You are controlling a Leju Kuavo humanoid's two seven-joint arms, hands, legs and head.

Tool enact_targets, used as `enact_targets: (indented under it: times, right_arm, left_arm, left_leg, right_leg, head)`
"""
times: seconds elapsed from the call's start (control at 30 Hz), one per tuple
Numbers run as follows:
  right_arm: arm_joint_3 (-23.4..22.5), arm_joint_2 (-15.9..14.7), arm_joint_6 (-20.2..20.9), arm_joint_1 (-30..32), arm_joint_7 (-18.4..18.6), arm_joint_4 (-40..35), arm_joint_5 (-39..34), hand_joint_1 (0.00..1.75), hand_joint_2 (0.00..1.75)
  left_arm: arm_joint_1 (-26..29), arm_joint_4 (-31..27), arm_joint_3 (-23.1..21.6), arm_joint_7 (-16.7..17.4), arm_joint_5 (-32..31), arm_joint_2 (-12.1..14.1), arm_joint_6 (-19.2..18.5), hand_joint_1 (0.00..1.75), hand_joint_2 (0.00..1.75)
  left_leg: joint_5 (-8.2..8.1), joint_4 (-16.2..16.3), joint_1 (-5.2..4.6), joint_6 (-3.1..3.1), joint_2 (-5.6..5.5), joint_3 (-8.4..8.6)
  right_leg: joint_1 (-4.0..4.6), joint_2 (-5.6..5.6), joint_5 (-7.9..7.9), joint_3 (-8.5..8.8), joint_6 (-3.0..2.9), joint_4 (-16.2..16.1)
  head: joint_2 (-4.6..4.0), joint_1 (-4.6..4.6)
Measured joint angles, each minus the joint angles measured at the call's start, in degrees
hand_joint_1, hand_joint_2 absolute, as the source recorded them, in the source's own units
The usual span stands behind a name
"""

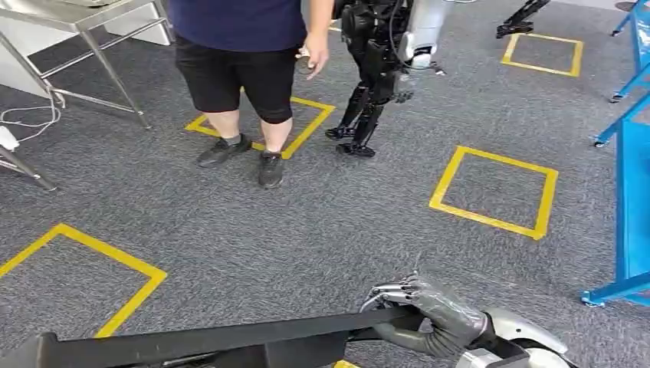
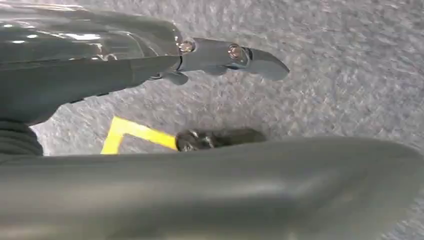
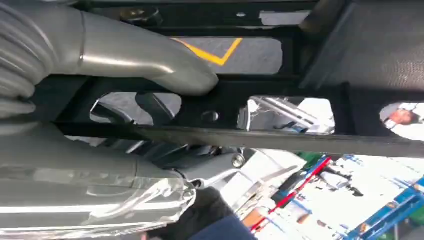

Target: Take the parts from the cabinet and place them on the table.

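Head view: right hand point(image 1: 433, 318) gripped one end of a long black frame part point(image 1: 230, 337) along the frame's bottom edge, over grey carpet. Person point(image 1: 245, 77) stood upper centre; table point(image 1: 84, 31) upper left (well apart). Left wrist view: left hand point(image 2: 220, 55) with its thumb blurred close to the camera; grip unclear. Right wrist view: fingers point(image 3: 145, 60) wrapped the slotted part point(image 3: 300, 135). Judged mid-carry, placement left.

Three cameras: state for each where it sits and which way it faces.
Head view: high on the body, facing down at carpet; right hand grips a long black part.
Left wrist view: behind the left hand, facing carpet.
Right wrist view: behind the right hand, on the black part.
Shared: part, yellow floor tape.
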Motion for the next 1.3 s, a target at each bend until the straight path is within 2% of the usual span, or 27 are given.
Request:
enact_targets:
  times: [0.03,0.07,0.13,0.17,0.2,0.3,0.33,0.4,0.47,0.53,0.6,0.67,0.7,0.77,0.83,0.87,0.9,0.93,1.0,1.03,1.07,1.1,1.13,1.17,1.2,1.23,1.3]
  right_arm:
    - [0.0,0.0,0.0,0.1,0.0,0.0,0.0,1.75,1.75]
    - [0.0,-0.1,0.0,0.1,0.0,0.0,0.0,1.75,1.75]
    - [-0.2,-0.4,-0.1,0.1,0.1,-0.1,0.0,1.75,1.75]
    - [-0.4,-0.6,-0.1,0.1,0.1,-0.1,0.0,1.75,1.75]
    - [-0.6,-0.7,-0.2,0.1,0.2,-0.2,-0.1,1.75,1.75]
    - [-1.5,-1.2,-0.2,-0.1,0.2,-1.0,-0.4,1.75,1.75]
    - [-1.7,-1.2,-0.3,-0.2,0.2,-1.3,-0.5,1.75,1.75]
    - [-2.4,-1.4,-0.3,-0.1,0.3,-1.9,-0.6,1.75,1.75]
    - [-2.8,-1.8,-0.3,0.1,0.3,-2.3,-0.7,1.75,1.75]
    - [-3.0,-2.1,-0.3,0.1,0.3,-2.4,-0.7,1.75,1.75]
    - [-3.3,-2.2,-0.3,0.1,0.3,-2.5,-0.7,1.75,1.75]
    - [-3.5,-2.3,-0.3,0.1,0.4,-2.9,-0.7,1.75,1.75]
    - [-3.7,-2.4,-0.3,0.1,0.4,-3.0,-0.8,1.75,1.75]
    - [-3.9,-2.5,-0.3,0.0,0.5,-3.1,-0.9,1.75,1.75]
    - [-4.0,-2.5,-0.2,-0.2,0.5,-3.2,-1.0,1.75,1.75]
    - [-4.0,-2.6,-0.2,-0.3,0.5,-3.3,-1.0,1.75,1.75]
    - [-4.0,-2.6,-0.1,-0.3,0.5,-3.4,-1.1,1.75,1.75]
    - [-4.1,-2.8,-0.1,-0.1,0.6,-3.4,-1.3,1.75,1.75]
    - [-4.0,-3.0,0.0,0.1,0.7,-3.3,-1.4,1.75,1.75]
    - [-4.0,-3.0,0.0,0.2,0.7,-3.3,-1.5,1.75,1.75]
    - [-4.0,-3.0,0.0,0.2,0.7,-3.3,-1.6,1.75,1.75]
    - [-4.0,-3.0,0.0,0.2,0.7,-3.3,-1.7,1.75,1.75]
    - [-4.0,-3.0,0.0,0.2,0.7,-3.3,-1.7,1.75,1.75]
    - [-4.0,-3.0,0.0,0.2,0.7,-3.3,-1.8,1.75,1.75]
    - [-4.0,-3.1,0.0,0.2,0.7,-3.3,-1.8,1.75,1.75]
    - [-4.0,-3.1,0.0,0.4,0.7,-3.3,-1.9,1.75,1.75]
    - [-4.0,-3.2,0.1,0.4,0.7,-3.3,-1.9,1.75,1.75]
  left_arm:
    - [0.2,0.0,0.0,0.0,0.0,0.0,0.0,0.00,1.75]
    - [0.3,0.0,0.0,0.0,0.0,0.0,-0.1,0.00,1.75]
    - [0.2,0.0,-0.1,0.0,-0.1,-0.1,-0.1,0.00,1.75]
    - [0.2,0.0,-0.1,0.0,-0.1,-0.2,-0.2,0.00,1.75]
    - [0.0,0.0,-0.1,0.0,-0.2,-0.2,-0.2,0.00,1.75]
    - [0.3,0.0,-0.2,0.0,-0.2,-0.2,-0.2,0.00,1.75]
    - [0.4,0.0,-0.2,0.0,-0.2,-0.2,-0.2,0.00,1.75]
    - [0.1,0.0,-0.2,0.0,-0.1,-0.2,-0.2,0.00,1.75]
    - [-0.1,0.0,-0.2,0.0,-0.1,-0.3,-0.2,0.00,1.75]
    - [0.1,0.0,-0.2,0.0,0.0,-0.3,-0.2,0.00,1.75]
    - [0.4,0.0,-0.2,0.1,0.0,-0.3,-0.2,0.00,1.75]
    - [0.3,0.0,-0.2,0.1,0.0,-0.3,-0.2,0.00,1.75]
    - [0.1,0.0,-0.2,0.1,0.0,-0.3,-0.2,0.00,1.75]
    - [-0.2,0.0,-0.2,0.1,0.0,-0.3,-0.2,0.00,1.75]
    - [0.0,0.0,-0.2,0.1,0.0,-0.3,-0.2,0.00,1.75]
    - [0.1,0.0,-0.2,0.1,0.0,-0.3,-0.2,0.00,1.75]
    - [-0.1,0.0,-0.2,0.1,0.0,-0.3,-0.2,0.00,1.75]
    - [-0.4,0.0,-0.2,0.1,0.0,-0.3,-0.2,0.00,1.75]
    - [-0.5,0.0,-0.2,0.2,0.0,-0.4,-0.3,0.00,1.75]
    - [-0.4,0.0,-0.2,0.3,0.0,-0.4,-0.5,0.00,1.75]
    - [-0.3,0.0,-0.2,0.4,0.0,-0.4,-0.5,0.00,1.75]
    - [-0.2,0.0,-0.2,0.4,0.0,-0.4,-0.6,0.00,1.75]
    - [-0.2,0.0,-0.2,0.5,0.0,-0.4,-0.6,0.00,1.75]
    - [-0.2,0.0,-0.2,0.5,0.0,-0.4,-0.6,0.00,1.75]
    - [-0.2,0.0,-0.2,0.5,0.0,-0.4,-0.6,0.00,1.75]
    - [-0.3,0.0,-0.2,0.5,0.0,-0.4,-0.6,0.00,1.75]
    - [0.0,0.0,-0.2,0.5,0.0,-0.4,-0.6,0.00,1.75]
  left_leg:
    - [-0.06,0.0,0.00,0.02,-0.69,0.12]
    - [-0.17,0.0,0.03,-0.03,-1.44,0.30]
    - [-0.51,0.1,0.19,-0.40,-3.09,1.00]
    - [-0.77,0.2,0.25,-0.68,-3.73,0.93]
    - [-0.94,0.7,-0.06,-0.94,-4.53,0.64]
    - [-0.60,0.4,0.48,-1.66,-6.04,0.08]
    - [-0.76,0.5,0.37,-1.86,-6.57,0.02]
    - [-2.94,3.7,0.18,-2.58,-1.68,-1.31]
    - [-6.72,12.4,0.65,-3.20,0.05,-5.79]
    - [-7.45,17.3,0.94,-3.48,0.33,-8.62]
    - [-3.48,12.4,1.05,-3.38,0.68,-6.53]
    - [1.48,2.9,0.78,-2.70,3.07,-2.06]
    - [0.34,2.2,-0.12,-2.29,6.06,-1.49]
    - [0.06,1.4,-0.54,-1.70,5.59,-1.60]
    - [-0.03,1.0,-0.65,-1.15,4.10,-1.37]
    - [0.26,0.4,-0.03,-0.74,3.66,-0.73]
    - [0.22,0.2,0.08,-0.44,3.08,-0.57]
    - [0.20,0.2,0.18,-0.12,2.41,-0.52]
    - [0.04,0.2,0.13,0.13,0.87,-0.40]
    - [-0.02,0.3,0.10,0.16,0.17,-0.28]
    - [-0.10,0.3,0.12,0.15,-0.58,-0.08]
    - [-0.26,0.3,0.19,-0.01,-1.48,0.19]
    - [-0.44,0.3,0.31,-0.17,-2.34,0.52]
    - [-0.71,0.5,0.39,-0.49,-3.11,0.78]
    - [-0.91,0.6,0.39,-0.82,-3.66,0.45]
    - [-1.06,1.2,0.23,-1.06,-4.48,0.05]
    - [-0.83,0.9,0.66,-1.61,-5.59,-0.26]
  right_leg:
    - [0.01,0.05,0.80,-1.03,0.08,0.7]
    - [0.00,0.14,2.96,-0.79,0.16,-1.0]
    - [-0.10,0.97,9.32,2.62,0.33,-10.3]
    - [-0.34,3.62,11.08,3.94,0.37,-14.4]
    - [-0.50,5.01,10.44,4.49,0.29,-15.4]
    - [-0.08,3.63,10.00,4.51,-0.46,-15.6]
    - [-0.49,2.84,10.09,4.77,-0.79,-16.0]
    - [-0.50,1.23,9.87,5.23,-1.41,-16.1]
    - [-0.32,-0.53,9.52,5.52,-1.68,-16.1]
    - [-0.30,-1.95,9.17,5.84,-1.64,-16.1]
    - [-0.30,-3.31,8.64,6.53,-1.50,-16.1]
    - [-0.25,-4.55,8.01,7.42,-1.22,-16.1]
    - [-0.09,-5.08,7.79,7.56,-0.93,-16.2]
    - [0.08,-6.14,7.50,7.62,-0.31,-16.2]
    - [0.00,-7.61,7.21,8.55,0.27,-16.7]
    - [-0.38,-5.67,6.55,8.81,0.67,-16.4]
    - [-0.39,-2.38,5.51,8.14,0.56,-14.7]
    - [-0.34,-0.85,3.57,6.18,0.39,-11.0]
    - [-0.33,-0.06,0.22,0.99,0.43,-2.0]
    - [-0.33,-0.02,0.24,-0.69,0.53,0.3]
    - [-0.33,-0.01,1.62,-1.10,0.63,0.0]
    - [-0.36,0.11,4.42,-0.25,0.69,-3.0]
    - [-0.42,0.43,7.63,1.50,0.81,-7.8]
    - [-0.52,1.74,10.52,3.34,0.89,-12.8]
    - [-0.76,5.08,10.34,4.04,0.76,-14.2]
    - [-0.96,5.66,10.12,4.13,0.50,-15.7]
    - [-0.50,4.49,9.89,4.11,-0.23,-15.3]
  head:
    - [0.00,-0.02]
    - [0.00,-0.02]
    - [0.00,0.00]
    - [0.00,0.00]
    - [0.00,0.00]
    - [0.00,-0.04]
    - [0.00,-0.04]
    - [0.00,-0.13]
    - [0.00,-0.13]
    - [0.00,-0.13]
    - [0.00,-0.13]
    - [0.00,-0.13]
    - [0.00,-0.13]
    - [0.00,-0.11]
    - [0.00,-0.13]
    - [0.00,-0.09]
    - [0.00,-0.13]
    - [0.00,-0.02]
    - [0.00,-0.04]
    - [0.00,-0.04]
    - [0.00,-0.04]
    - [0.00,-0.04]
    - [0.00,-0.04]
    - [0.00,-0.02]
    - [0.00,-0.04]
    - [0.00,-0.07]
    - [0.00,-0.07]
